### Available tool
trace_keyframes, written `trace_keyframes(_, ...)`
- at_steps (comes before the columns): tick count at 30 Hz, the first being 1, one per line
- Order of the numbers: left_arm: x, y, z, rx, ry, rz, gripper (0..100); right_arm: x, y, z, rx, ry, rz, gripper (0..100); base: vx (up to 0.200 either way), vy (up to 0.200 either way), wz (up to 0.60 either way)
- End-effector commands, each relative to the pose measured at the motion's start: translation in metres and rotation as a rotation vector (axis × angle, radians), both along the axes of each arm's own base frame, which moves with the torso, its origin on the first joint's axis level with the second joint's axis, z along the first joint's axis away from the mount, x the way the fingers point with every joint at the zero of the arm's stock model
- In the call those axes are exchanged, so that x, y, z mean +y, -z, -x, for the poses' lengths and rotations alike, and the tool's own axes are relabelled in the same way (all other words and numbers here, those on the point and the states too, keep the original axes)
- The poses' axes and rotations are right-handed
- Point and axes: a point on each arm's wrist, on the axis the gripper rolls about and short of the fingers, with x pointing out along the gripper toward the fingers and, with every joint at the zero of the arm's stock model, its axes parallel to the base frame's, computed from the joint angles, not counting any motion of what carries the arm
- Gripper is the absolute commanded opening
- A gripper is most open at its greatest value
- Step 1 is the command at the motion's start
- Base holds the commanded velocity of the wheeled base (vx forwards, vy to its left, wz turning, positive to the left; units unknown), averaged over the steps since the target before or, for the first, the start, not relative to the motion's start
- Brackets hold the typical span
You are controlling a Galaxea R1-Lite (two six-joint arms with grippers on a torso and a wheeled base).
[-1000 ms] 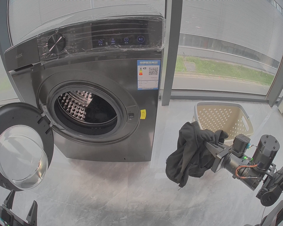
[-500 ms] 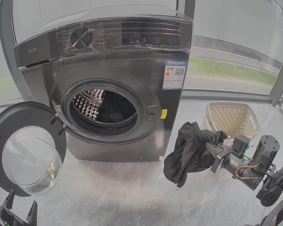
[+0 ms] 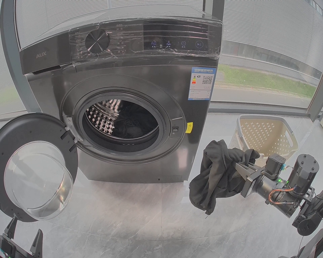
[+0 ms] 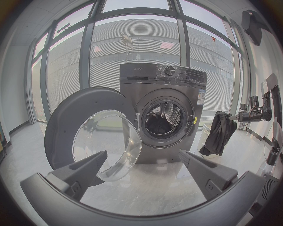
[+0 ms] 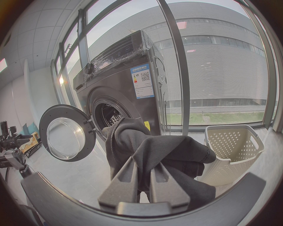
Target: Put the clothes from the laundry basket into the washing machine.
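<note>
A grey front-loading washing machine (image 3: 134,84) stands ahead with its round door (image 3: 33,168) swung open to the left. Dark cloth lies inside the drum (image 3: 121,121). My right gripper (image 3: 239,166) is shut on a black garment (image 3: 218,174) that hangs in the air to the right of the machine, in front of the cream laundry basket (image 3: 267,134). The same black garment (image 5: 153,150) drapes over the fingers (image 5: 126,182) in the right wrist view. My left gripper (image 4: 141,159) is open and holds nothing, low at the left, facing the machine's door (image 4: 88,129).
Tall windows and a steel pillar (image 3: 213,6) stand behind the machine. The open door takes up room at the left. Bare grey floor (image 3: 134,218) stretches in front of the machine.
The head camera has shifted, so the washing machine now sits further right and nearer in the picture. The right gripper still holds the black garment at the same spot.
</note>
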Motion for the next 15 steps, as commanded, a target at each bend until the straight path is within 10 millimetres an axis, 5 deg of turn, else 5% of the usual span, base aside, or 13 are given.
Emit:
trace_keyframes(1,0.0000,0.0044,0.0002,-0.002,-0.001,0.001,100,0.0001,0.0003,-0.0001,0.001,0.000,0.000,0,0.000,0.000,0.00)
trace_keyframes(15,0.0000,0.0044,0.0002,-0.002,-0.001,0.001,100,0.0000,0.0000,0.0000,0.000,0.000,-0.001,0,0.000,0.186,0.00)
